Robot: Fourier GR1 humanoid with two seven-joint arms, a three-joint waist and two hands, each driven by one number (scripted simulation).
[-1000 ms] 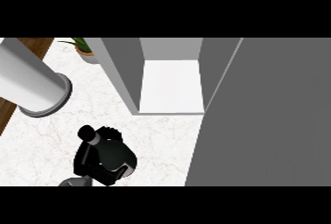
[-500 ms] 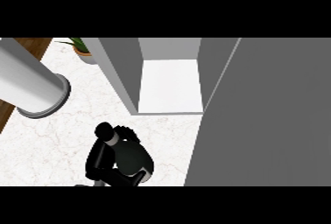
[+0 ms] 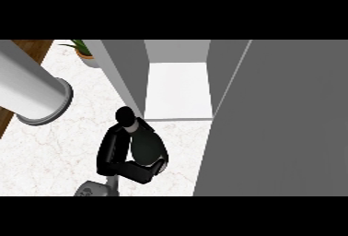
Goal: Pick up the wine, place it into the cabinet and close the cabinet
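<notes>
The wine bottle [image 3: 147, 144] is dark, with its black cap [image 3: 124, 114] pointing up toward the cabinet. My left hand [image 3: 114, 152] is shut on it, its fingers curled round the body and hiding the lower part. The bottle hangs over the white marble counter [image 3: 48, 156], just in front of the cabinet's left wall [image 3: 125, 69]. The cabinet stands open, showing its white floor [image 3: 178, 92]. Its grey door [image 3: 279, 138] swings out at the right. A grey tube stands at the upper left.
A potted plant [image 3: 85, 51] stands at the back, left of the cabinet. A strip of wooden floor [image 3: 31, 48] runs beyond the counter's left edge. The open door fills the right side.
My left hand has carried the bottle to the right and a little further toward the cabinet opening. The grey tube has stayed still.
</notes>
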